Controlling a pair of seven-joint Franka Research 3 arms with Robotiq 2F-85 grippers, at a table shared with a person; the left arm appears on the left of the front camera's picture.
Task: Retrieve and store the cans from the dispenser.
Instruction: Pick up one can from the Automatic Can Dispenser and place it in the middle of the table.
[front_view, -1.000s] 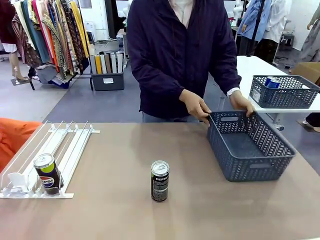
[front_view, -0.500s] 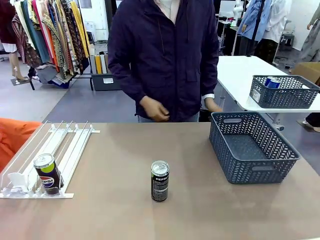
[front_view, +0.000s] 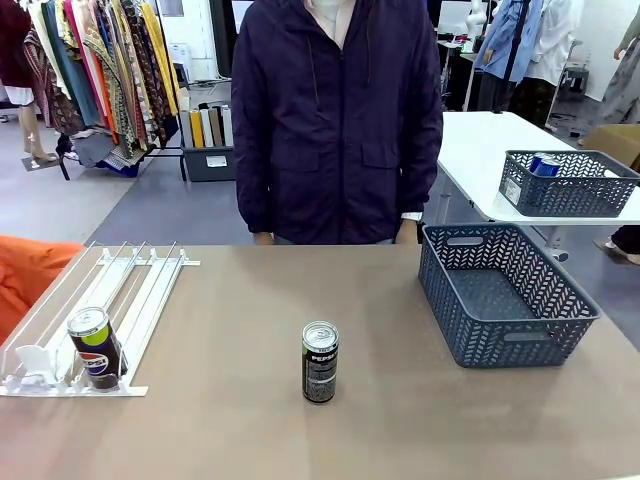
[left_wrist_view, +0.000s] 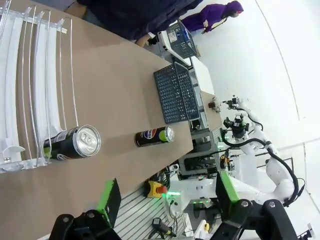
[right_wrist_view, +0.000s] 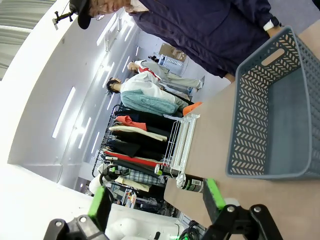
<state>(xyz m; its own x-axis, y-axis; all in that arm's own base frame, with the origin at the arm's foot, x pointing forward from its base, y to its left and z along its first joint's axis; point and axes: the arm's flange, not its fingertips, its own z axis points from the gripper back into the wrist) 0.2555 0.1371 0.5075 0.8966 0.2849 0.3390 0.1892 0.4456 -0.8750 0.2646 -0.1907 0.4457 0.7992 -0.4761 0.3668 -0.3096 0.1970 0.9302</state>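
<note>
The white railed dispenser (front_view: 130, 290) lies at the table's left. A black can with yellow-green markings (front_view: 95, 348) stands at its near end against the stops. A second black can (front_view: 320, 362) stands upright on the bare table at the middle. In the left wrist view my left gripper (left_wrist_view: 167, 195) hangs open above the table edge, with the dispenser (left_wrist_view: 35, 90), its can (left_wrist_view: 72, 143) and the middle can (left_wrist_view: 154, 136) beyond it. My right gripper (right_wrist_view: 156, 202) is open too, well short of the middle can (right_wrist_view: 190, 183).
A dark grey mesh basket (front_view: 500, 345) sits at the table's right, nothing inside it (right_wrist_view: 250, 135). A person in a dark jacket (front_view: 335, 120) stands at the far edge, arms down. A second basket (front_view: 570, 195) with blue cans is on a white table behind.
The person let go of the grey basket, leaving it slightly farther right, drew both hands back and straightened up. Cans and dispenser have not moved.
</note>
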